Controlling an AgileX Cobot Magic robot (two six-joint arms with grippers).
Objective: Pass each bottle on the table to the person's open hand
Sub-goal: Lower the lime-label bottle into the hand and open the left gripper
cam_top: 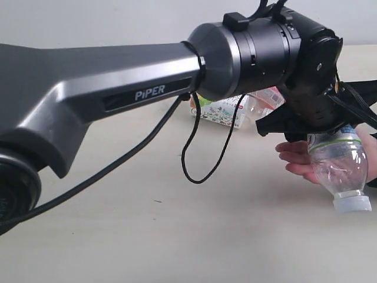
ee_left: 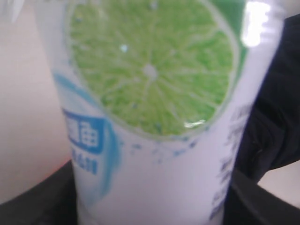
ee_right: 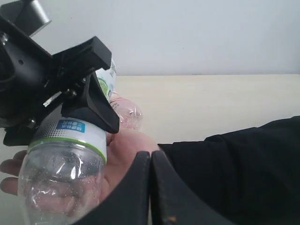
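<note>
My left gripper (cam_top: 327,134) is shut on a clear bottle (cam_top: 341,168) with a lime-slice label, held cap down just above the person's open hand (cam_top: 296,158). The left wrist view is filled by the lime label (ee_left: 154,117), with dark fingers (ee_left: 42,204) at either side. The right wrist view shows the same bottle (ee_right: 63,173) over the palm (ee_right: 124,150), clamped by the left gripper (ee_right: 89,101). My right gripper (ee_right: 150,161) is shut and empty, close to the person's black sleeve (ee_right: 234,173). Two more bottles (cam_top: 227,112) lie on the table (cam_top: 177,236) behind the arm, one pink-labelled (cam_top: 270,96).
The left arm's grey link (cam_top: 118,94) spans the exterior view from left to right, with a black cable (cam_top: 203,165) hanging in a loop below it. The person's forearm reaches in from the right. A white wall runs behind the table's far edge.
</note>
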